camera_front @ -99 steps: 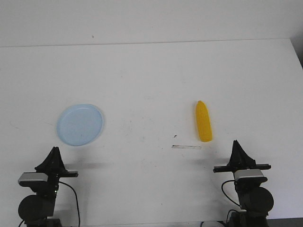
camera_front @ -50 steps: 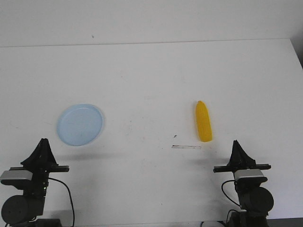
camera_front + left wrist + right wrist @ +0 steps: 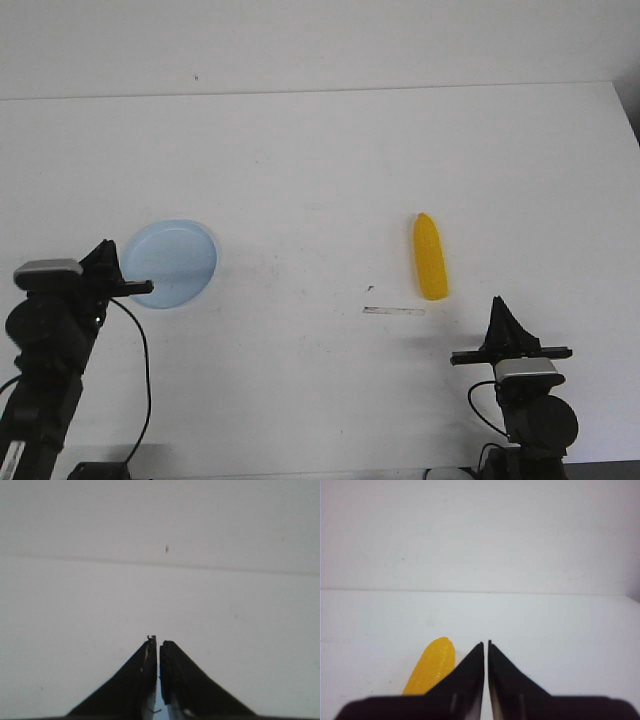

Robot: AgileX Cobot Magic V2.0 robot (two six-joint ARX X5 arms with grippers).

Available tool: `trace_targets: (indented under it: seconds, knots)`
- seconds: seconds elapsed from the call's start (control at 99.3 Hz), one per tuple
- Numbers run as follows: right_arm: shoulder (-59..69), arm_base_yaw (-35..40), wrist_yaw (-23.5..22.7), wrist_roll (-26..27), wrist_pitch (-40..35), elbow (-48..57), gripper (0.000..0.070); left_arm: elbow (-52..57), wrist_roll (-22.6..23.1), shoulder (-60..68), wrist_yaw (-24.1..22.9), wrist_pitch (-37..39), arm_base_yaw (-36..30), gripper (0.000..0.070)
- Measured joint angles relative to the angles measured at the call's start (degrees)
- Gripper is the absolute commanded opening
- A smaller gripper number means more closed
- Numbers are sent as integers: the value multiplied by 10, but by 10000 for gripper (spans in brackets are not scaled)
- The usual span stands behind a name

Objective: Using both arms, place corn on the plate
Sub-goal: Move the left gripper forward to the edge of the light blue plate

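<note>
Yellow corn [image 3: 430, 258], tapered at its far end, lies well right of the plate [image 3: 172, 263]; both grippers [image 3: 158, 645] [image 3: 486, 644] pinched closed, empty.

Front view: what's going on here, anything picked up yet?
Nothing is held yet. The corn lies flat on the white table, right of centre, and the pale blue plate sits empty on the left, well apart from it. The left gripper is raised at the plate's near-left edge, fingers closed on nothing. The right gripper is low, well short of the corn, fingers also closed and empty.
</note>
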Motion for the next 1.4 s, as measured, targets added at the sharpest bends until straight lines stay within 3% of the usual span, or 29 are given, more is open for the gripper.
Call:
trace_targets:
  seconds: [0.302, 0.484, 0.594, 0.786, 0.876, 0.977, 1.4]
  knots:
    - [0, 0, 0, 0, 0, 0, 11, 118, -4, 200, 2, -165, 7, 1]
    - [0, 0, 0, 0, 0, 0, 11, 220, -55, 285, 6, -318, 63, 1]
    - [0, 0, 0, 0, 0, 0, 11, 266, -81, 330, 43, -389, 111, 1]
    - [0, 0, 0, 0, 0, 0, 11, 271, -91, 382, 173, -395, 194, 10]
    - [0, 0, 0, 0, 0, 0, 11, 271, -92, 401, 213, -401, 216, 116]
    - [0, 0, 0, 0, 0, 0, 11, 271, -93, 419, 216, -401, 223, 210]
    - [0, 0, 0, 0, 0, 0, 11, 271, -93, 495, 224, -364, 226, 207]
